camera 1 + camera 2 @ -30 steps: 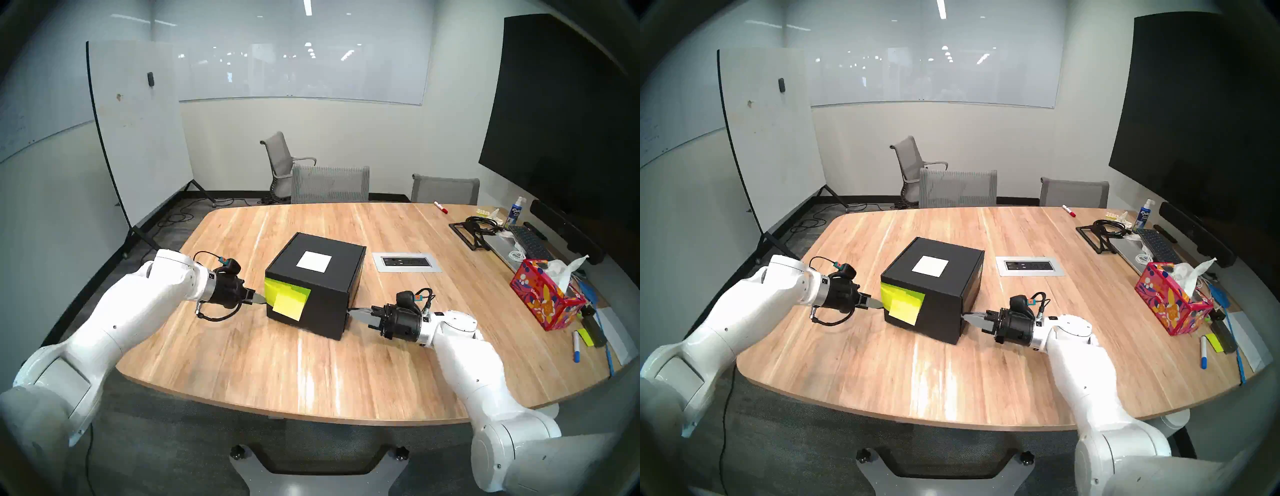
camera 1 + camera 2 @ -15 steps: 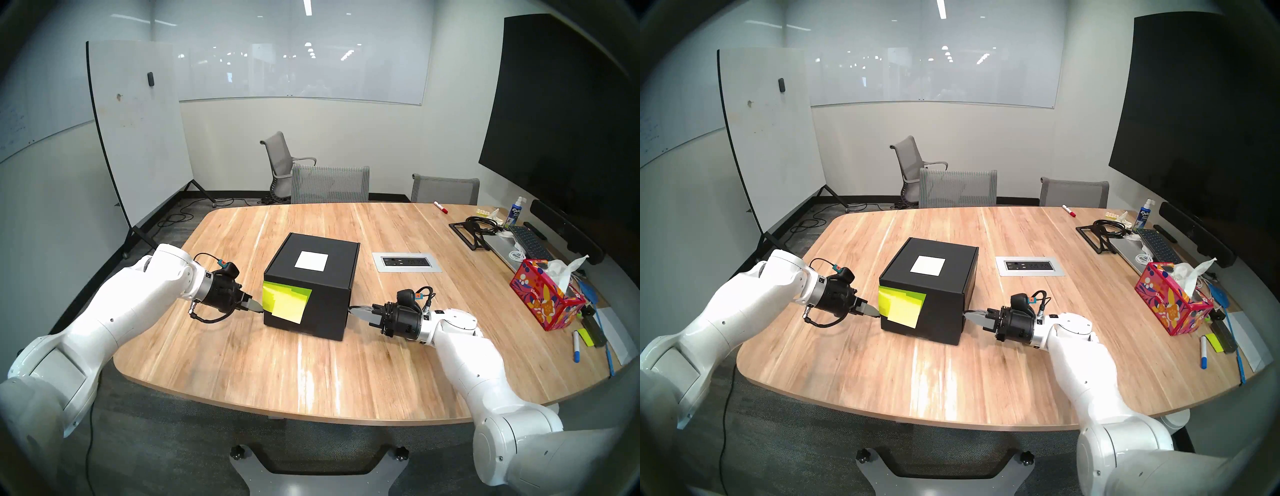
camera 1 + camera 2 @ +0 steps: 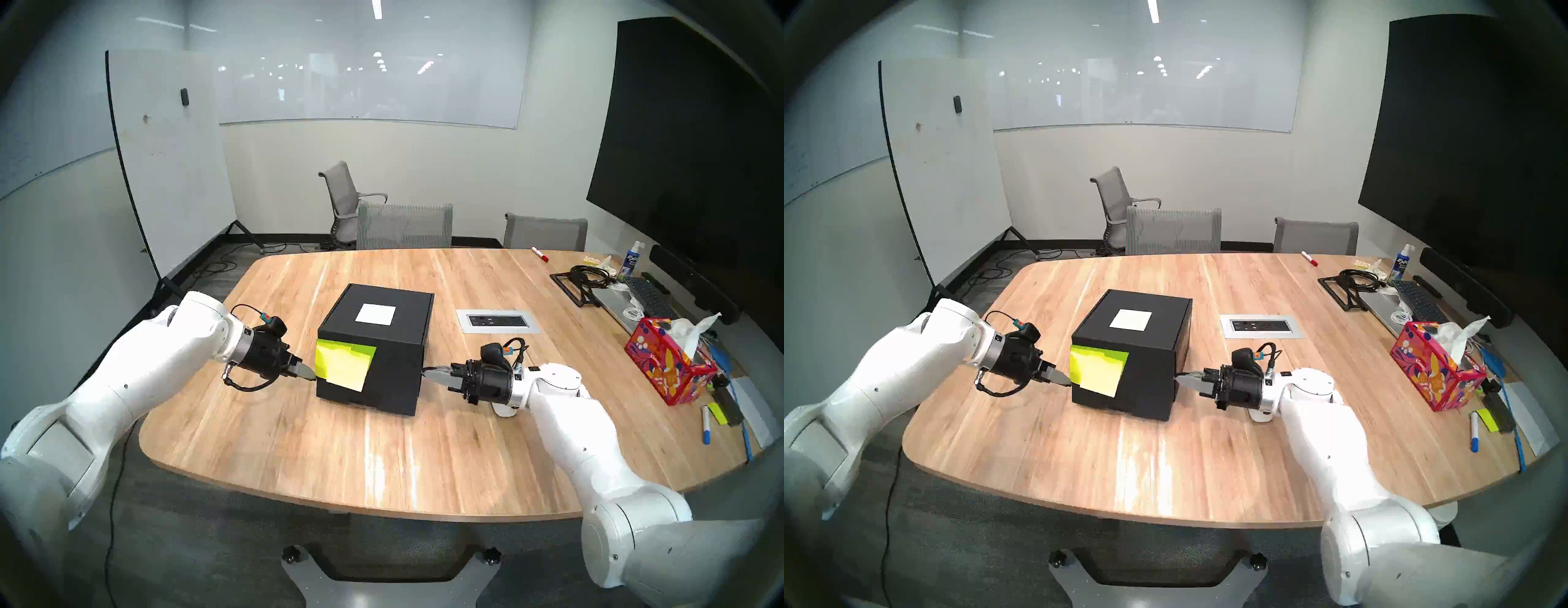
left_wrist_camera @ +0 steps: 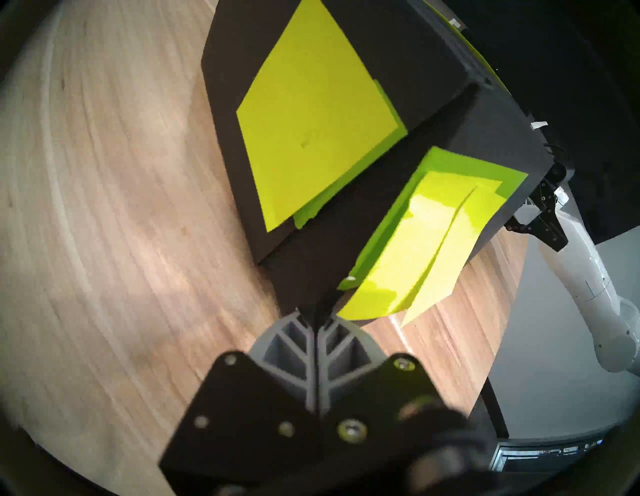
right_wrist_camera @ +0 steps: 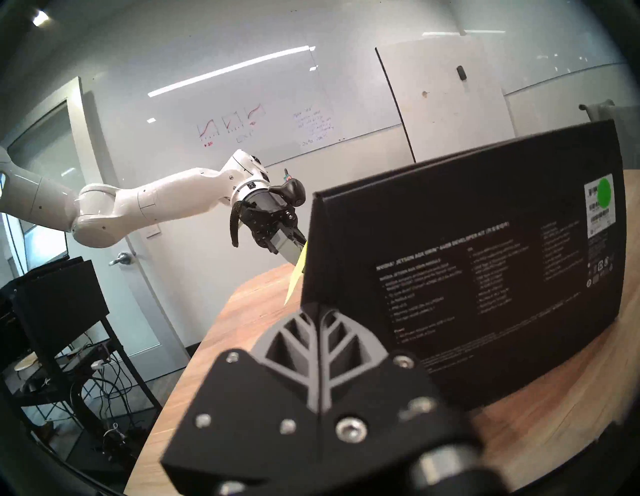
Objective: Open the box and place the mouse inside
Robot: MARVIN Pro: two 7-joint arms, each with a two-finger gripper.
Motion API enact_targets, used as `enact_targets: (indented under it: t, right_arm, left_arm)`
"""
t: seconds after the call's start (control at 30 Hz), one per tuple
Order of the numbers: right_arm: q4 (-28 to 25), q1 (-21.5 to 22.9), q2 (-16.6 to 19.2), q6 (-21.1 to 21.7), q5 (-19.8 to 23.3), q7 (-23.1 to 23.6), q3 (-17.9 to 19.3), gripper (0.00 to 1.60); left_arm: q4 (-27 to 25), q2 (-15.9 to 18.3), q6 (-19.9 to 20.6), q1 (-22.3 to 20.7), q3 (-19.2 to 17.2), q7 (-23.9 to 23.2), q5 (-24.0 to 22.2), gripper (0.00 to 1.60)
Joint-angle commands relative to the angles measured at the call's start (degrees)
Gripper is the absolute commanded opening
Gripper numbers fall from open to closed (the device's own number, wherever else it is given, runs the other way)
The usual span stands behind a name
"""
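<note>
The matte black cardboard box (image 3: 375, 348) sits pinched between left gripper (image 3: 309, 373) and right gripper (image 3: 430, 375) — both fingers pressed together, empty; uneven pushing could spin it, lid unopened.

Both white arms reach inward over the table's near half. The left gripper (image 3: 311, 374) angles downward toward the right, fingers pressed together. The right gripper (image 3: 429, 375) points level toward the left, likewise closed.
</note>
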Motion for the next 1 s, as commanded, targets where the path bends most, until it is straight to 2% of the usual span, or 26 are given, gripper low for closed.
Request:
enact_targets:
  t: [0.0, 0.37, 0.97]
  right_arm:
    - [-4.36, 2.65, -0.15, 1.26, 0.36, -0.01, -1.24, 0.00]
    - [-7.48, 1.76, 0.07, 3.90, 0.29, -0.01, -2.01, 0.00]
    - [-9.98, 0.69, 0.32, 5.21, -0.18, -0.01, -2.25, 0.00]
  left_arm:
    - [-3.35, 1.17, -0.10, -2.38, -0.87, -5.41, -3.38, 0.00]
    - [-4.40, 3.61, -0.10, -3.61, 0.84, -5.99, -6.81, 0.00]
    - [-6.74, 7.76, -0.10, -6.35, 5.05, -6.13, -13.16, 0.00]
